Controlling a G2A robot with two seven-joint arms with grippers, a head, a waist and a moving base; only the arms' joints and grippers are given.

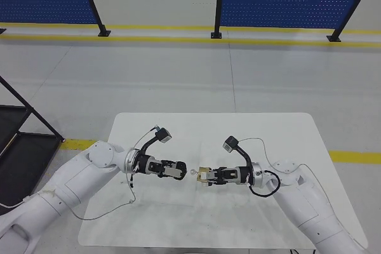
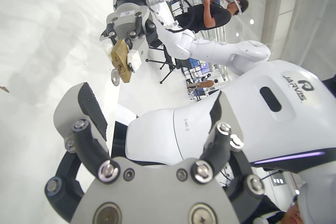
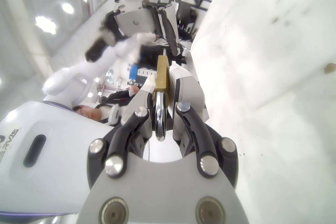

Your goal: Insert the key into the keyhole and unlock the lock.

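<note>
Silver key (image 2: 115,77) sits in the brass padlock (image 2: 122,58) the right gripper (image 3: 164,83) clamps; empty, wide-open left gripper (image 1: 180,171) at 9 o'clock, turn apparently pending.

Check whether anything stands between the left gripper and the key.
Nothing visible does. The key is already in the keyhole of the lock, which the right gripper clamps by its body. The left gripper is open and faces the key's head, with only open air between them.
</note>
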